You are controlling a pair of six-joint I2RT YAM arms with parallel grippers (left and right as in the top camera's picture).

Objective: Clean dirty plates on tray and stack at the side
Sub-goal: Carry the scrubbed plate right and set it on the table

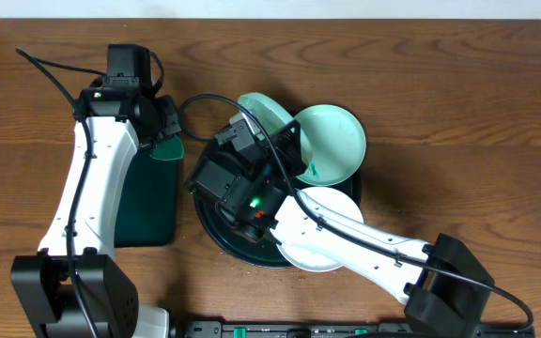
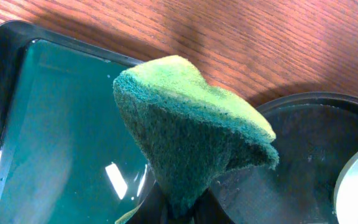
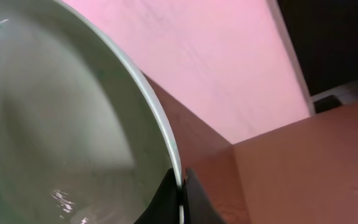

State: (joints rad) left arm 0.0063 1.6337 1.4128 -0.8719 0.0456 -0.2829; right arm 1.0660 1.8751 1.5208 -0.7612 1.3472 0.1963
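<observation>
Three plates (image 1: 332, 141), one in right claw (image 3: 182, 193).

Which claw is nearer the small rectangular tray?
Left. The left gripper holds a sponge over the rectangular tray's edge; the right gripper grips a plate over the round tray.

No text, label, brand or number can be read in any view. The plates (image 1: 332, 141), the round tray (image 1: 219, 237), the rectangular tray (image 2: 55, 124) and the sponge (image 2: 185, 124) show plain, unprinted surfaces. So does the plate (image 3: 73, 112) filling the left of the right-wrist view. In the overhead view the arm housings carry only small lit dots: a green light (image 1: 97, 94) at upper left and green and red lights (image 1: 255, 205) near the centre. None of them forms a character.
</observation>
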